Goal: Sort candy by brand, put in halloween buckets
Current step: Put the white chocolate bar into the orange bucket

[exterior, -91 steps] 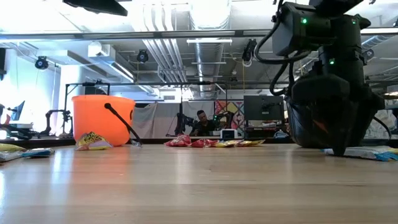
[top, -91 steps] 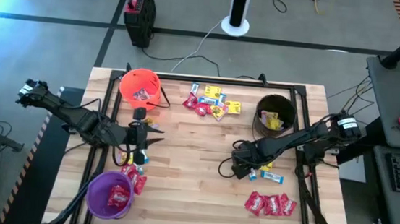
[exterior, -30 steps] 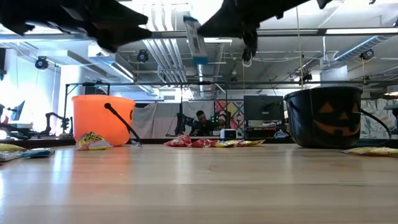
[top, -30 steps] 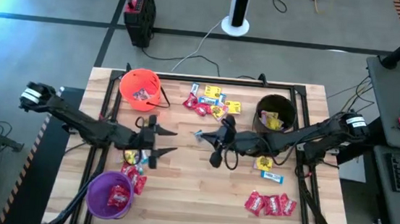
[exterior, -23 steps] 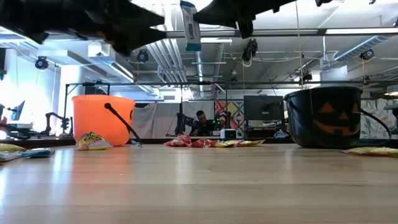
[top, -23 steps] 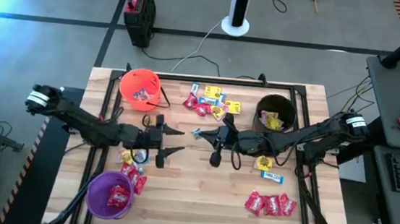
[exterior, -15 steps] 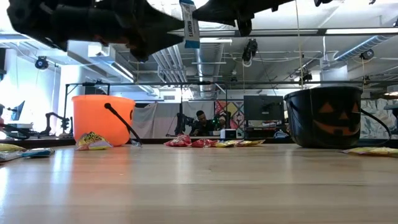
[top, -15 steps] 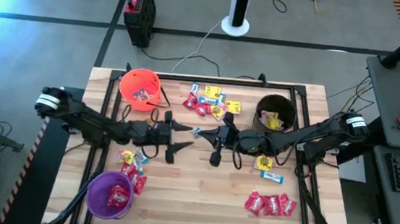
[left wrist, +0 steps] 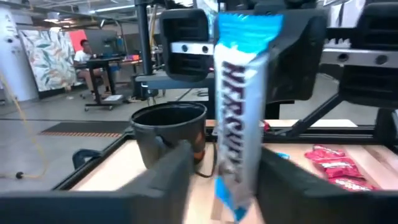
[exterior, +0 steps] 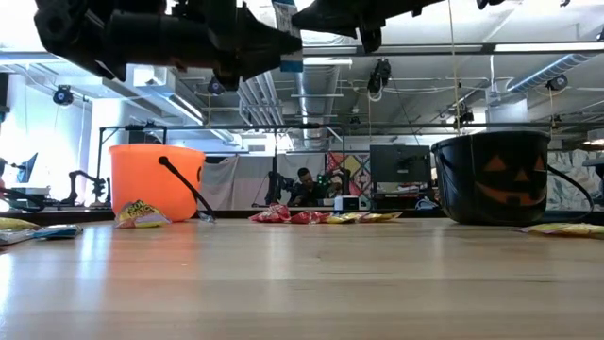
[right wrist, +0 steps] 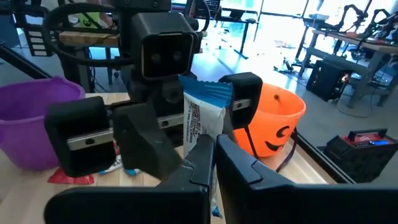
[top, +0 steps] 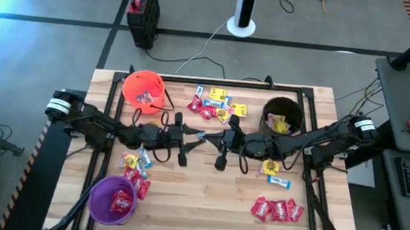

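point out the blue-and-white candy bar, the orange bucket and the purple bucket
blue-and-white candy bar (left wrist: 239, 106), left wrist view, middle of wrapper
orange bucket (top: 128, 87), high view, left rim
purple bucket (right wrist: 28, 127), right wrist view, side wall

Our left claw (top: 190, 138) and right claw (top: 210, 138) meet tip to tip, arms stretched flat. Right claw is pinched tight.

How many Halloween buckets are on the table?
3: the orange bucket at the far left, the black bucket at the far right, the purple bucket at the near left corner.
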